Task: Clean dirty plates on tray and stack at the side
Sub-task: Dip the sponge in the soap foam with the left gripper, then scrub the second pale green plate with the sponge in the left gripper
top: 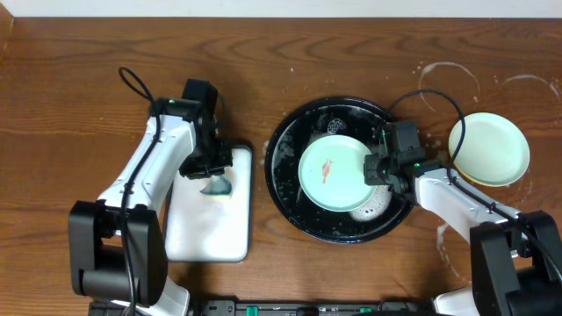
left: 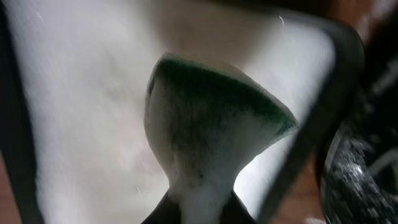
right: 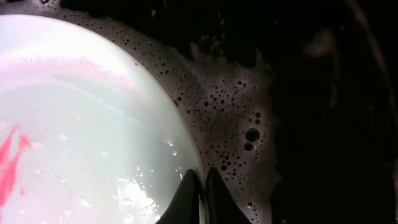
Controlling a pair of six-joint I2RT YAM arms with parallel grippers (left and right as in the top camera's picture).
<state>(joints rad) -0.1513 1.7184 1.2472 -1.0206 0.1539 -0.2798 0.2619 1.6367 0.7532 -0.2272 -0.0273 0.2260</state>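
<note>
A pale mint-green plate [top: 332,172] with a red-orange smear lies in the black tray [top: 285,186], which is flecked with suds. My right gripper [top: 378,168] is shut on this plate's right rim; the right wrist view shows the fingers [right: 199,186] pinching the rim of the plate [right: 81,137] over the foamy tray [right: 298,112]. A second mint-green plate [top: 492,147] rests on a yellow plate [top: 458,158] to the right of the tray. My left gripper [top: 211,175] is shut on a soapy green sponge [left: 211,124] above the white rectangular tray [top: 211,228].
The white tray [left: 74,124] fills the left wrist view, its dark rim on the right. Suds patches [top: 373,207] lie in the black tray beside the plate. Wet rings [top: 448,75] mark the wooden table at the back right.
</note>
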